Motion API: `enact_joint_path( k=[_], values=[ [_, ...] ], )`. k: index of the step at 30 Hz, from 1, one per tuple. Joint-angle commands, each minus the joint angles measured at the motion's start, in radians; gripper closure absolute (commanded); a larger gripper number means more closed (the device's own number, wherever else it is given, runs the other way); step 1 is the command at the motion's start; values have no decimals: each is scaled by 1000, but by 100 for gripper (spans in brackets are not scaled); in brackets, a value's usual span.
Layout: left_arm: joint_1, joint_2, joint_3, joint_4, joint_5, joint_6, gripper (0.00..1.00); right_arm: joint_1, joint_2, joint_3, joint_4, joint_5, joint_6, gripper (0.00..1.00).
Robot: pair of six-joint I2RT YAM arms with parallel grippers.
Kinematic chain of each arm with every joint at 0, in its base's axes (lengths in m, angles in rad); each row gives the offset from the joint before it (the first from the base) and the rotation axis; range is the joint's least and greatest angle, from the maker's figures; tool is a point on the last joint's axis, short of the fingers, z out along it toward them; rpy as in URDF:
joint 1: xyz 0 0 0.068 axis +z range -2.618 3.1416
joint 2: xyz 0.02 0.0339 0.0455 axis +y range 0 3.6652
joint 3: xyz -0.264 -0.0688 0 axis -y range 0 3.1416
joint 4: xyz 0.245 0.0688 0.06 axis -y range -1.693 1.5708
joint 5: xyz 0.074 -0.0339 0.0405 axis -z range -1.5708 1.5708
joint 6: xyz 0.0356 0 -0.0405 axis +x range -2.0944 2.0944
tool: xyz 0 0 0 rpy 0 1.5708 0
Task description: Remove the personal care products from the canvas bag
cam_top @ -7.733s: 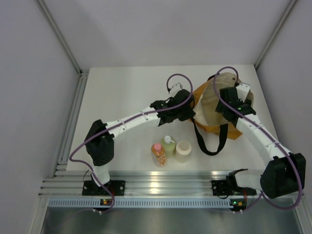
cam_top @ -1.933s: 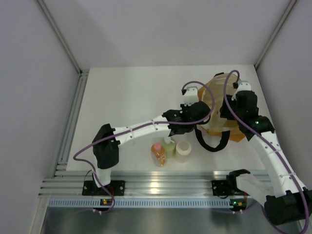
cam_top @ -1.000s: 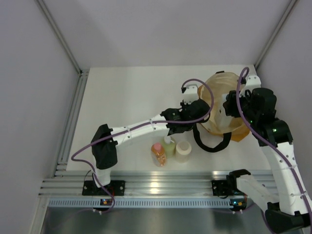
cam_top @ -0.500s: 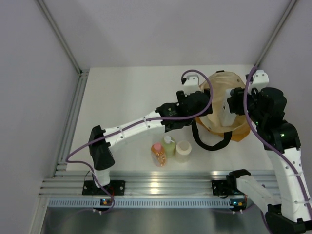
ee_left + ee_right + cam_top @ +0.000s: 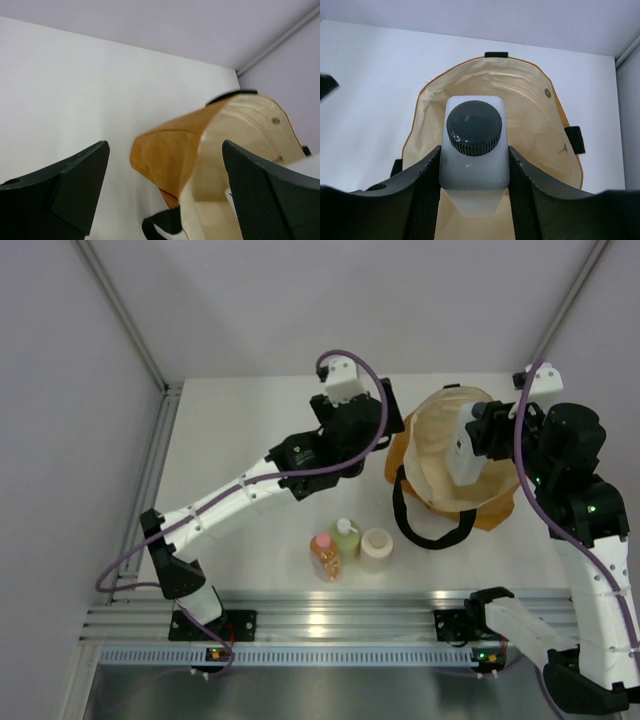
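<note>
The canvas bag stands at the back right with its cream mouth open upward. My right gripper hangs over that mouth, shut on the clear-white bottle with a black cap. Both pads press the bottle's sides. My left gripper hovers left of the bag, open and holding nothing, and the bag's tan-orange side shows between its fingers. On the table in front stand the orange bottle, the yellow-green bottle and the squat cream one.
The bag's black loop handle lies on the table, close to the cream bottle. A metal rail runs along the near edge. Another rail lines the left side. Grey walls close in the back and both sides.
My left gripper opened, let go of the bag's rim, and rose back to the left. My right gripper lifted the black-capped bottle up out of the bag.
</note>
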Motion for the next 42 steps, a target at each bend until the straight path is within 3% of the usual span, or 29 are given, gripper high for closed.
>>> enact_joint_path(
  k=[1, 14, 33, 37, 42],
  values=[
    [108, -101, -18, -66, -47, -33, 2, 4, -7, 107, 212, -65, 4, 100],
    [352, -308, -257, -139, 48, -54, 2, 9, 76, 248, 234, -204, 7, 100],
    [450, -411, -460, -166, 82, -49, 2, 38, 213, 360, 361, -407, 99, 100],
    [470, -431, -489, -166, 90, -51, 2, 99, 280, 385, 375, -407, 88, 100],
    [497, -456, -512, -165, 97, -38, 2, 268, 371, 435, 398, -329, 28, 100]
  ],
)
